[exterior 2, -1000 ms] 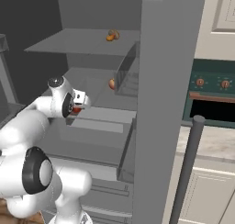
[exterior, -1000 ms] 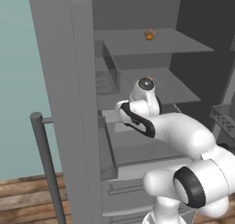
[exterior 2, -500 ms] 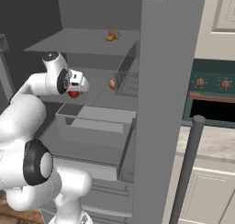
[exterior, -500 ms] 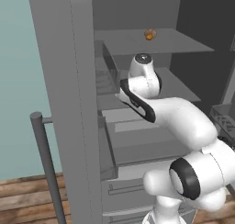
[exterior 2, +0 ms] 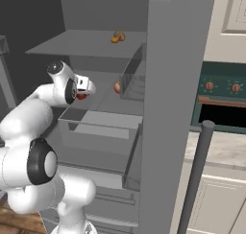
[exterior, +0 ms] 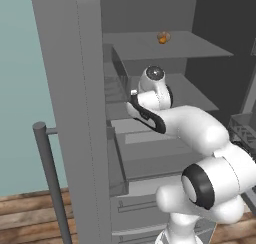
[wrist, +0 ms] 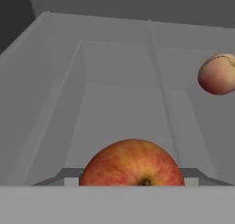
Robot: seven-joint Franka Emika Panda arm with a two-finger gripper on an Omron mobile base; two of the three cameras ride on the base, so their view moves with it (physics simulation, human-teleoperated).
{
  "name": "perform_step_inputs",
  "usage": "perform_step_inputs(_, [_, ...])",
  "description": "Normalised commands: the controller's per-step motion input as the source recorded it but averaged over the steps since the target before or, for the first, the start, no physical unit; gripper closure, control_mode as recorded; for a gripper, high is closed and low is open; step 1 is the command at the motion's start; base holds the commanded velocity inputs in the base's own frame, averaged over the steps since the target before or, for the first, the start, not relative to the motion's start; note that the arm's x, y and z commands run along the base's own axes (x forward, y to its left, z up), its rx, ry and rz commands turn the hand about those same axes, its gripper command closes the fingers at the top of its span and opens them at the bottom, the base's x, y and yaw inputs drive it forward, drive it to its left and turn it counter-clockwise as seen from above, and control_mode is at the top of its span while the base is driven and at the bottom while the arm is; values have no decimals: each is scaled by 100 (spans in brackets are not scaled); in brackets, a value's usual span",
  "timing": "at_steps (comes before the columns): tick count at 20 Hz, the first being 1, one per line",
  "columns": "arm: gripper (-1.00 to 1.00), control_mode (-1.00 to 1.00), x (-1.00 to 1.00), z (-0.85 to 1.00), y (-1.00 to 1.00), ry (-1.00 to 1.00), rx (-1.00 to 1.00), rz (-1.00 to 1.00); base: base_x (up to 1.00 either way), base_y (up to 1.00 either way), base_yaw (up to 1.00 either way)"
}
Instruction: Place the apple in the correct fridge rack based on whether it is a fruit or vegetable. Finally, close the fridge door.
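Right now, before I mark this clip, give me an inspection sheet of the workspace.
Surface: fridge rack, a flat grey slab in the open fridge, with an open grey drawer pulled out below it.
Job's things: apple, red, in the tool at the front of that rack; fridge door open.
Clutter: a peach-coloured fruit further back on the same rack; two things, one orange and one brownish, on the shelf above.
Grippers: tool shut on the apple, held above the drawer.
Cables: nothing seen.
Surroundings: oven and a stone counter to the right of the fridge.
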Motion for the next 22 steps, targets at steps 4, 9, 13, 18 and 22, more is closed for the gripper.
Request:
perform_step_inputs(4, [100, -100, 71, -8, 0, 0, 0, 0, 0, 0, 0])
perform_step_inputs(9, [100, -100, 55, -35, 0, -6, 0, 0, 0, 0, 0])
perform_step_inputs(13, [100, -100, 50, -29, 0, -2, 0, 0, 0, 0, 0])
perform_step_inputs(18, [100, -100, 50, -17, 0, 0, 0, 1, 0, 0, 0])
perform_step_inputs(22, [100, -100, 39, -28, 0, 0, 0, 2, 0, 0, 0])
